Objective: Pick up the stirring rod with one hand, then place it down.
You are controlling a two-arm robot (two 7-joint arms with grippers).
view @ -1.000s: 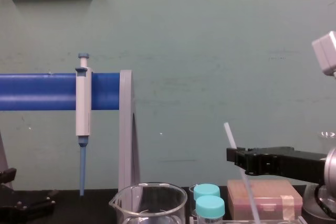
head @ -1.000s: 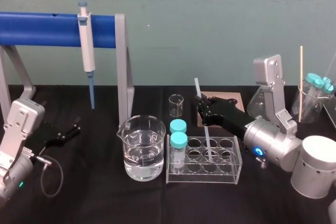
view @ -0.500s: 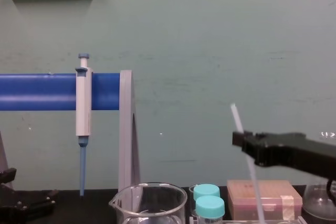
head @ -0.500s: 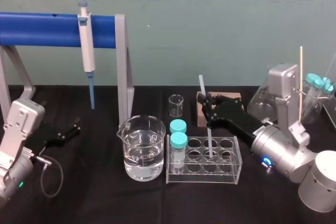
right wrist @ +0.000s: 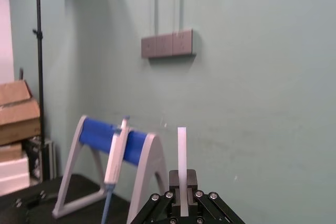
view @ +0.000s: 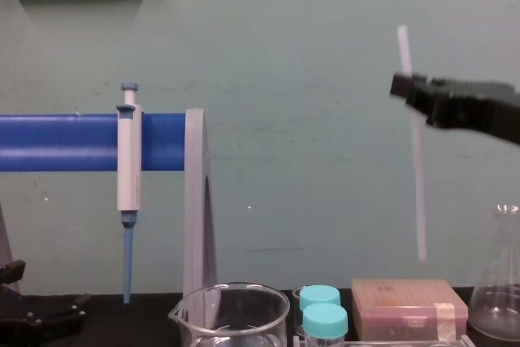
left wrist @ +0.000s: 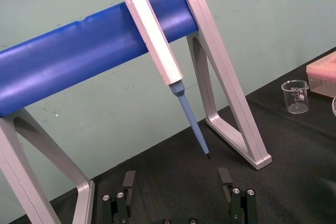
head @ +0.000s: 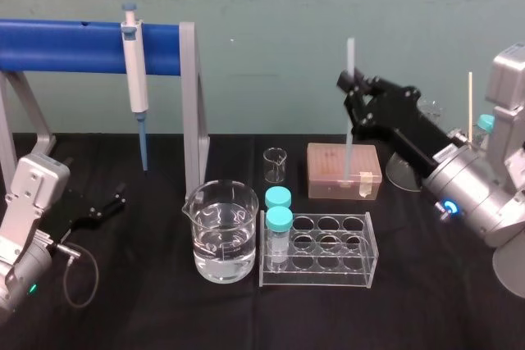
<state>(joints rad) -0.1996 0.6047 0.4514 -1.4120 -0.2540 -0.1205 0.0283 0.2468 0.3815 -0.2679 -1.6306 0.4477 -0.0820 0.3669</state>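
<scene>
The stirring rod is a thin white translucent stick hanging nearly upright in the air, above the pink box and behind the rack. My right gripper is shut on its upper part, with a short stub sticking out above the jaws. In the chest view the stirring rod ends well above the tabletop, pinched by the right gripper. The right wrist view shows the stirring rod rising from between the closed jaws of the right gripper. My left gripper rests open at the table's left; the left gripper holds nothing.
A water-filled beaker stands beside a clear tube rack holding two teal-capped vials. Behind them are a small beaker and a pink box. A pipette hangs on the blue-bar stand. Flasks stand at far right.
The right gripper has lifted the stirring rod up out of the tube rack and carried it higher and slightly rightward. The left arm has stayed still.
</scene>
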